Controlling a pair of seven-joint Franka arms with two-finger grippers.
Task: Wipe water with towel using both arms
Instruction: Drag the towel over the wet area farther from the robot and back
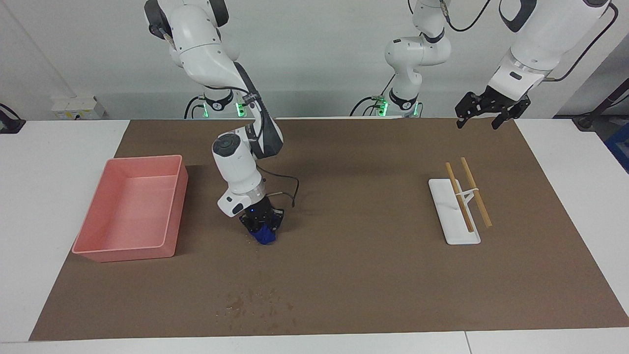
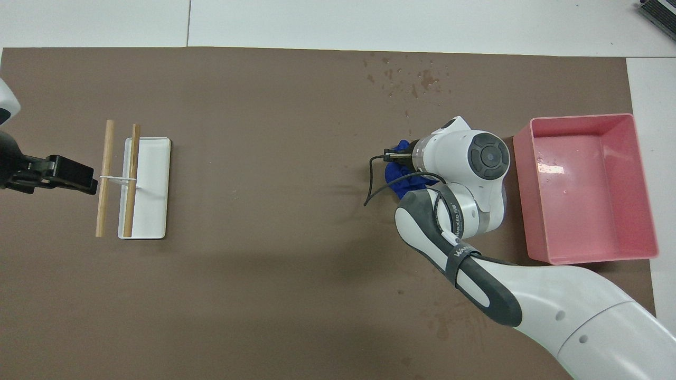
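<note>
My right gripper is shut on the deep-blue towel and presses it onto the brown mat beside the pink tray. In the overhead view the towel sticks out from under the right wrist, which hides the fingers. A few faint pale water specks lie on the mat just farther from the robots than the towel. My left gripper waits, open and empty, in the air over the mat's edge at the left arm's end; it also shows in the overhead view.
The pink tray stands at the right arm's end. A white rack with two wooden sticks lies toward the left arm's end. Darker brown stains mark the mat farthest from the robots.
</note>
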